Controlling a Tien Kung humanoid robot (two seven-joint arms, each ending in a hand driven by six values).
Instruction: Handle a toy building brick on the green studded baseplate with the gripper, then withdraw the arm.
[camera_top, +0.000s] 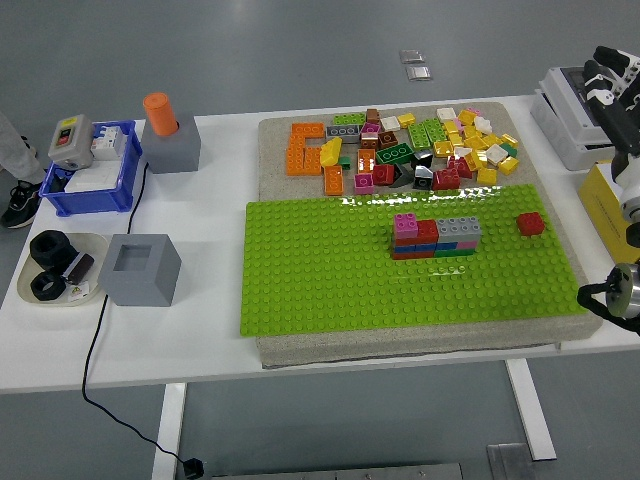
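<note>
Now | red brick (530, 223) on baseplate (330, 270) | right hand (615, 80) well apart

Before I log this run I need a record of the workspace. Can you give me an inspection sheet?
Surface: white table, grey mat under the bricks.
Job's things: green baseplate carries a stacked brick wall and a lone red brick.
Clutter: loose brick pile, blue bin, two grey blocks, orange cylinder.
Robot hand: right robot hand raised at the right edge, holding nothing; left nothing seen.
Cables: black cable off the near edge.
Surroundings: grey floor, a shoe at left.
</note>
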